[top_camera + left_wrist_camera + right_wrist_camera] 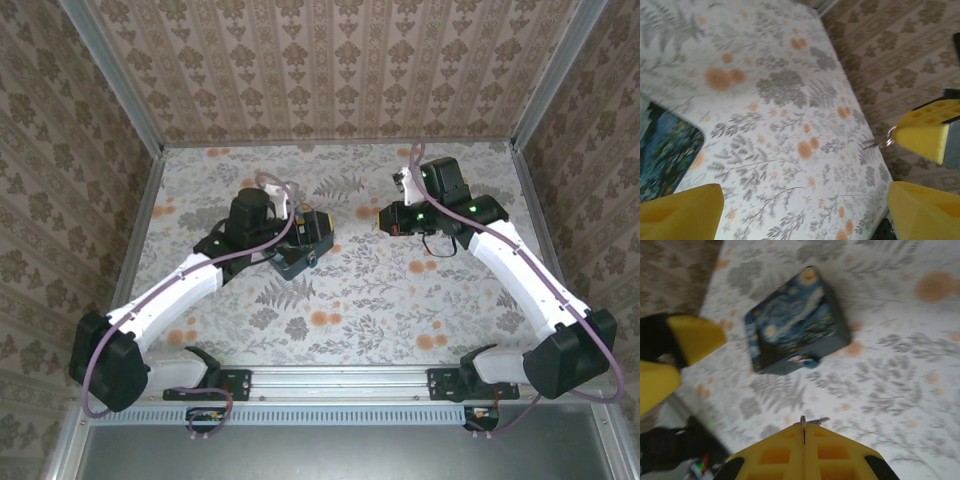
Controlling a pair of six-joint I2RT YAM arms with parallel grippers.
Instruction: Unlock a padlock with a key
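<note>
- A ribbed metal rail (340,382) runs along the bottom edge of the top view.
- Low centre in the right wrist view, the right gripper (804,429) has its yellow pads pressed together. They pinch a thin sliver of metal, probably the key (809,420), though blur leaves its shape unclear.
- The left gripper (805,205) has its blocky yellow fingers wide apart at the lower corners of its wrist view, with bare table between them.
- Beyond the right gripper's pads, in the upper centre, sits the painted box (790,320). It is square with rounded corners, a lid of glossy blue-and-yellow swirls, and dark sides.
- The padlock (810,362) is small, dark and teal-tinged. It sits against the box's near side wall, uncovered in that view.
- In the top view, the black end of the left arm (170,290) lies over part of the box.
- The table (400,300) is pale, printed with grey ferns and orange blossoms.
- Brown damask wallpaper (330,60) lines the walls, with aluminium posts (110,70) at the corners.
</note>
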